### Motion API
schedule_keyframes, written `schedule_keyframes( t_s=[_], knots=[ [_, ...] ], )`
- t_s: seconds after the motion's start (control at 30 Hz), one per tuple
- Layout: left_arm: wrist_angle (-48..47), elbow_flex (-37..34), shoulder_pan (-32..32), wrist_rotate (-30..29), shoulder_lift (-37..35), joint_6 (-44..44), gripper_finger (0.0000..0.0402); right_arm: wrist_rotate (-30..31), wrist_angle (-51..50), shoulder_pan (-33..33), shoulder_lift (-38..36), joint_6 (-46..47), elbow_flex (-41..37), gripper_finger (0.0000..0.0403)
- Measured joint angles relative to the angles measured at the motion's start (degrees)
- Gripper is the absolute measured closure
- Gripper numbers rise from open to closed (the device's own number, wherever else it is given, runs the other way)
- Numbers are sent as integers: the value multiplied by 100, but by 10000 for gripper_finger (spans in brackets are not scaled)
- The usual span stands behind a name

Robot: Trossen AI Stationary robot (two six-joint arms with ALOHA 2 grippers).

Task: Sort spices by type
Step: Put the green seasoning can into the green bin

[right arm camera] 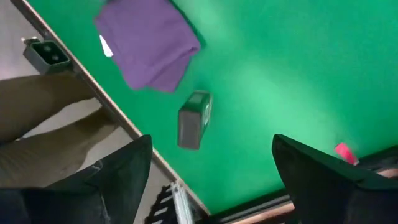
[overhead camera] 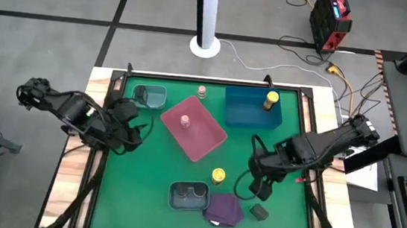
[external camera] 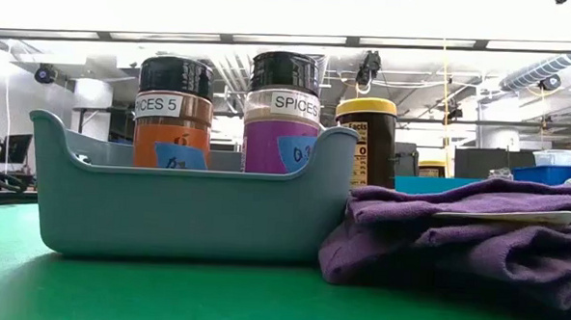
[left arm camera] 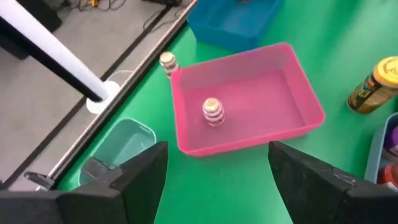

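Note:
A pale pink spice jar (overhead camera: 186, 120) stands in the pink tray (overhead camera: 204, 142), and another (overhead camera: 202, 91) stands on the mat behind it. One yellow jar (overhead camera: 271, 99) stands in the blue tray (overhead camera: 245, 110); a second (overhead camera: 218, 176) stands on the mat. Two dark-lidded jars (external camera: 172, 112) (external camera: 283, 112) stand in the grey tray (overhead camera: 177, 195). My left gripper (overhead camera: 136, 126) hangs open at the left, above the mat beside the pink tray (left arm camera: 292, 87). My right gripper (overhead camera: 260, 188) hangs open at the right near side, above a small dark box (right arm camera: 194, 119).
A teal tray (overhead camera: 149, 95) with a dark thing in it sits at the far left. A folded purple cloth (overhead camera: 224, 209) lies by the grey tray at the near edge, the dark box (overhead camera: 259, 211) to its right. A small red thing (right arm camera: 345, 152) lies near the table's right edge.

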Motion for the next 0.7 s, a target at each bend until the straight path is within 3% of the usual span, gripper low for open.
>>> schedule_keyframes(
  t_s=[0.3, 0.47, 0.7],
  knots=[
    [318, 216, 99, -488, -456, 453, 141, 394, 226, 1495, 217, 424, -81, 82],
    [684, 223, 97, -642, -585, 890, 141, 593, 1062, 2297, 507, 984, -416, 89],
    [896, 223, 106, -782, -609, 1126, 141, 983, 1382, 2495, 1019, 1509, -928, 84]
  ],
)
